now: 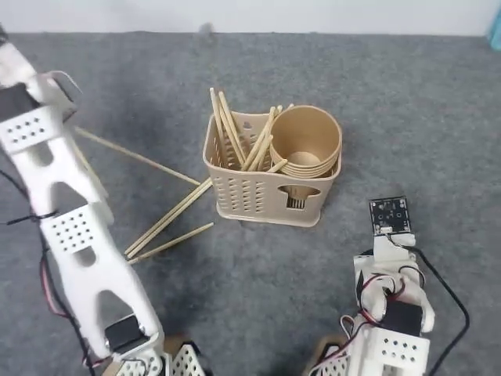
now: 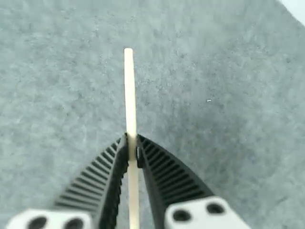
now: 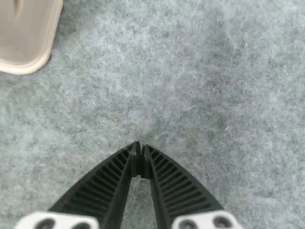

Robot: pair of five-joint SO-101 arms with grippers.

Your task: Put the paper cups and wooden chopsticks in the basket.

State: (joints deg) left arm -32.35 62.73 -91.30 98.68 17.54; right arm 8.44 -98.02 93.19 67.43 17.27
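Grey carpet surface (image 1: pixel 391 102); white wall (image 1: pixel 274 14) behind; teal object (image 1: pixel 496 31) at edge.

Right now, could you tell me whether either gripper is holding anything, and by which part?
The left gripper pinches a wooden chopstick partway along its shaft, one end jutting beyond the jaws. The right gripper holds nothing.

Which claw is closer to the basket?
Right. The right claw sits shut over the carpet, just beside a corner of the basket; the left claw is farther off over bare carpet, shut on a wooden chopstick.
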